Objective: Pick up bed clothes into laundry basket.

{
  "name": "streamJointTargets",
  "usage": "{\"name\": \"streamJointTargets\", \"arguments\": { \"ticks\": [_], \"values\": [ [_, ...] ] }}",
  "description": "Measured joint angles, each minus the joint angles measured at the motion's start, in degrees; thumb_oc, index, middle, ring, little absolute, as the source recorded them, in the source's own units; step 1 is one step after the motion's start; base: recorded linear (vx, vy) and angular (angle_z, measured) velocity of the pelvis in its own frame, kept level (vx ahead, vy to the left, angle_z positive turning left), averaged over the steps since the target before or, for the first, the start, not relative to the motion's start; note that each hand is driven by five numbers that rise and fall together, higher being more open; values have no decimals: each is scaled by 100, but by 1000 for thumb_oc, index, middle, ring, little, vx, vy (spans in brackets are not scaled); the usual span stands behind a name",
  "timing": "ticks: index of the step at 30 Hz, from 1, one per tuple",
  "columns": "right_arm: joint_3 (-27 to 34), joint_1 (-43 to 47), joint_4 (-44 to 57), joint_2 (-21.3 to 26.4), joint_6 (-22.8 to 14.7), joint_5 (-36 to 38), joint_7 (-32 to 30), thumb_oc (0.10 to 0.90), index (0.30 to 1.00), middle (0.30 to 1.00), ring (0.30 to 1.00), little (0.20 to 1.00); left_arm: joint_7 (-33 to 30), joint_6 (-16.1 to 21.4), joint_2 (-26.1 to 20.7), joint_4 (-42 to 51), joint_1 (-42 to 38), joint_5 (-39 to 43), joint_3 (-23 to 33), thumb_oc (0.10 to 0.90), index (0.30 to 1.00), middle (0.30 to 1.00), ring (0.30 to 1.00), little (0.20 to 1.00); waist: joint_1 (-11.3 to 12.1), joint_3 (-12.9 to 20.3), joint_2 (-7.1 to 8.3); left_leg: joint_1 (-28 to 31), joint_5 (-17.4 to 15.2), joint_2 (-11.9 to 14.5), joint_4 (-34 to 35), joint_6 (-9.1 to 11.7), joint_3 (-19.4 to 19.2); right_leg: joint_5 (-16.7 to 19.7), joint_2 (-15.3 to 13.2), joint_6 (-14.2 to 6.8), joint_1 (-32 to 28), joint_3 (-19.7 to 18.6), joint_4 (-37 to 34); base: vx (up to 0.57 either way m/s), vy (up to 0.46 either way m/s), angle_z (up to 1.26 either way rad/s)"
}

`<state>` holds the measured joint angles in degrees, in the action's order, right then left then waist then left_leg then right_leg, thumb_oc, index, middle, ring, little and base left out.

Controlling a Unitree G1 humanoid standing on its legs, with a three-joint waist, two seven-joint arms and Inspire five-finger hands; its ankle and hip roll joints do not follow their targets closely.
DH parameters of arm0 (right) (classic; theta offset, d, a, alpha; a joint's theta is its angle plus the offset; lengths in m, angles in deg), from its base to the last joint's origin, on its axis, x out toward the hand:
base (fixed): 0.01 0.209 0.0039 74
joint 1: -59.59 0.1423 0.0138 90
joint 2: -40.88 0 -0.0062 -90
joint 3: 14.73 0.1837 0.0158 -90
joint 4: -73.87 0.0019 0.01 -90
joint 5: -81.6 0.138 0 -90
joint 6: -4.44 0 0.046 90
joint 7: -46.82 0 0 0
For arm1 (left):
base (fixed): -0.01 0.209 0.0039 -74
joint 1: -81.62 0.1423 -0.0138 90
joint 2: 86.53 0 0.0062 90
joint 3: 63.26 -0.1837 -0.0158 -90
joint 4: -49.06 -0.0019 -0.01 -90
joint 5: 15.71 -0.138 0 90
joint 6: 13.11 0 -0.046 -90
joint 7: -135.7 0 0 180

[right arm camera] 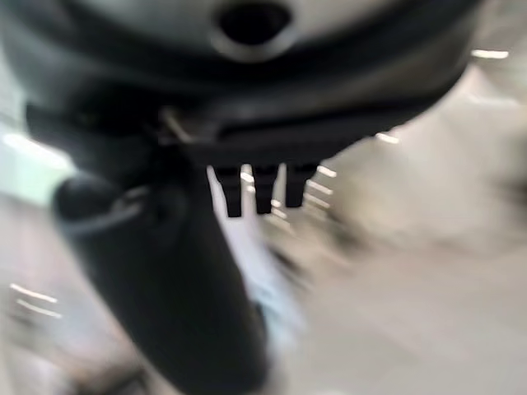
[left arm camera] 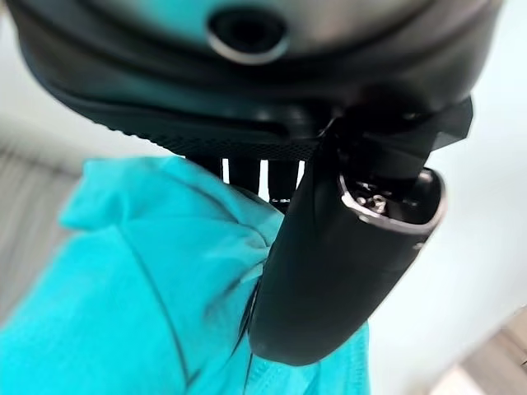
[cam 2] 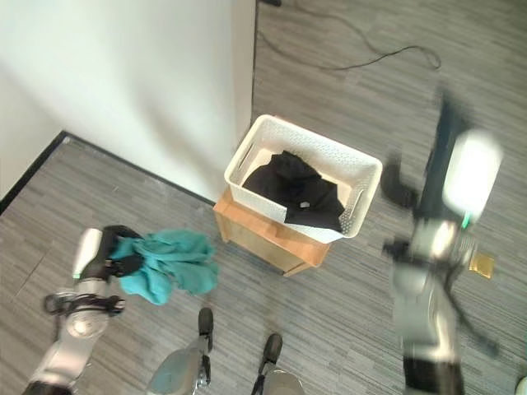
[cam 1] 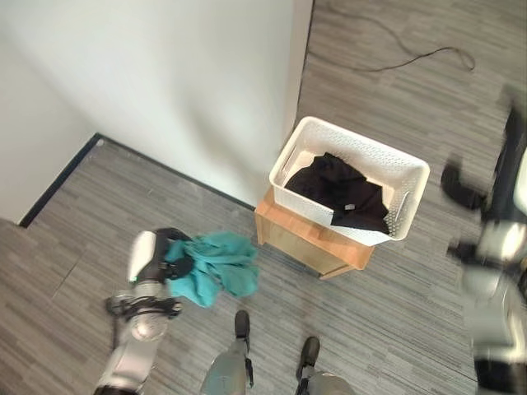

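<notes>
The left hand (cam 1: 169, 257) has its fingers (left arm camera: 247, 170) and thumb clamped on a teal garment (cam 1: 216, 265), which hangs bunched from the hand above the grey wood-look floor (cam 1: 99, 214), near the foot of the white wall (cam 1: 165, 74). In the left wrist view the teal cloth is gathered against the thumb and under the row of fingers. A white perforated laundry basket (cam 1: 412, 177) sits on a small low wooden table (cam 1: 305, 239), covering most of its tabletop; it stands apart from the teal garment, by the wall's outer corner. A black garment (cam 1: 342, 193) lies crumpled inside the basket, one fold draped toward the near rim. The right hand (cam 2: 398, 191) is raised just beside the basket's far right side, holding nothing; its fingers are wide apart, though it is blurred
</notes>
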<state>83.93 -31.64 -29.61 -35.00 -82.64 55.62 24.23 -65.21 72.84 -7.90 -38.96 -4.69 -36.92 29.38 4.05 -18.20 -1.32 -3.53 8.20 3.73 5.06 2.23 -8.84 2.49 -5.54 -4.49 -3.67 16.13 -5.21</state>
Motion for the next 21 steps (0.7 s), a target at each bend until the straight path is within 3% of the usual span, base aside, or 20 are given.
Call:
{"name": "streamJointTargets", "arguments": {
  "ticks": [1, 2, 5, 6, 11, 15, 21],
  "values": [
    [-190, 54, -844, -24, 74, 164, 143, 800, 900, 900, 900, 900, -2, 0, -140, 63, -88, -105, 60, 400, 300, 300, 300, 300, -5, 33, -1, 49, -7, 2, 1, 7, -1, 0, 2, 0, -46, -9, 0, 3, -62, -7],
    [-308, -53, -1834, -112, 451, 540, 476, 800, 900, 900, 900, 900, -89, 30, -233, 155, -255, -259, 166, 400, 300, 300, 300, 300, 7, 150, -99, 31, -38, -6, 29, 24, 13, -1, -3, -3, -42, 7, 0, 2, -49, -1],
    [-489, -302, -3049, -457, 543, 1027, 631, 800, 900, 900, 900, 900, -217, 32, -324, 503, -418, -381, 435, 400, 300, 300, 300, 300, -31, 264, -260, 76, -27, -8, 12, -7, 0, 7, -5, -3, -73, -7, 0, 14, -29, -3],
    [-824, -587, -3119, -500, 556, 1105, 830, 800, 900, 900, 900, 900, -202, 53, -367, 762, -562, -374, 508, 400, 300, 300, 300, 300, -78, 311, -335, 127, -23, -7, 15, -7, -5, 10, -12, -3, -118, -3, -1, 0, 0, 0],
    [-1145, -747, -3147, -697, 339, 1086, 1042, 800, 900, 900, 900, 900, 70, 407, -485, 1566, -918, -47, 351, 400, 300, 300, 300, 300, -200, 568, -294, 238, -50, 0, 15, 20, -16, 0, -11, -11, -211, -8, -41, 0, 0, 0],
    [-1418, -499, -3430, -782, 229, 1072, 1330, 800, 900, 900, 900, 900, 619, 782, -592, 1806, -1431, 834, -92, 400, 300, 300, 300, 300, -187, 829, -313, 294, -57, -16, 27, 18, -20, -24, -27, -46, -270, -10, -40, 0, 0, 0],
    [-1951, -257, -4467, -974, 151, 870, 1628, 800, 900, 900, 900, 900, 921, 888, -612, 1779, -2657, 1332, -1247, 400, 300, 300, 300, 300, -230, 978, -345, 413, -43, -37, 1, -1, -34, -23, -48, -46, -376, -19, -37, 5, -8, -1]
  ]
}}
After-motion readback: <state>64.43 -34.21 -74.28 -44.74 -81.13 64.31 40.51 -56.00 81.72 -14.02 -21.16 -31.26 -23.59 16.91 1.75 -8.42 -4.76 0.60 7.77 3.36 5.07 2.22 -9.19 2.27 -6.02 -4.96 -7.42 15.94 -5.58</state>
